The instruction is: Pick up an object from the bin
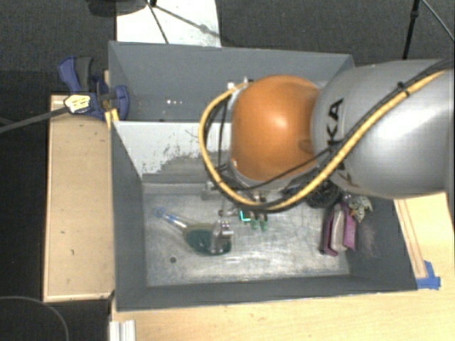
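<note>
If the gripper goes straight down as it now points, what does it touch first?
Probably the dark green round thing with a pale handle, at whose right edge the gripper hangs; depth is unclear, so it might meet the bin floor beside it.

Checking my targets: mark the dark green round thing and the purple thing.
dark green round thing [201, 243], camera view, its round head.
purple thing [330, 233], camera view, its middle.
</note>
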You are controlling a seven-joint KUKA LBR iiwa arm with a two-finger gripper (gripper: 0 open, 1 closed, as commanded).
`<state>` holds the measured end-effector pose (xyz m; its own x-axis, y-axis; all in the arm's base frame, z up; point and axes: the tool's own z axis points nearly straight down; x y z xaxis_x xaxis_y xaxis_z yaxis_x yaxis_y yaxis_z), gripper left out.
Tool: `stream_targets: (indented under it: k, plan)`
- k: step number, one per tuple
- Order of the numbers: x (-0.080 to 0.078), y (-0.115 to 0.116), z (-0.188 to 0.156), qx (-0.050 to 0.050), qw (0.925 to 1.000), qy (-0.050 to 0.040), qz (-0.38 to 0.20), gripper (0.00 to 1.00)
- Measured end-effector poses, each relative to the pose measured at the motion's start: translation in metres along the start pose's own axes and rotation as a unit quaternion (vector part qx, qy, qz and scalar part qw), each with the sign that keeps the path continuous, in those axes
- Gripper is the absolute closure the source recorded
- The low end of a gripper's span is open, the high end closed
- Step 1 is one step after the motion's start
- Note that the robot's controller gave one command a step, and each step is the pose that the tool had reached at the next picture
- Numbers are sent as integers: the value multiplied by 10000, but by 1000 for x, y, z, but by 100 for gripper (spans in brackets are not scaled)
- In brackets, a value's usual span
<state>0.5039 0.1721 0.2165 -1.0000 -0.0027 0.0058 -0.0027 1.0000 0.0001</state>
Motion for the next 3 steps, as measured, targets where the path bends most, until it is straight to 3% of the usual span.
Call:
stream_targets:
  k: [1,2,3]
  plan:
    - [7,-21,146,-6,9983,-51,-584,0]
    - [6,-19,141,-20,9984,-76,-560,100]
    - [16,-45,-34,3,9905,-79,-1372,100]
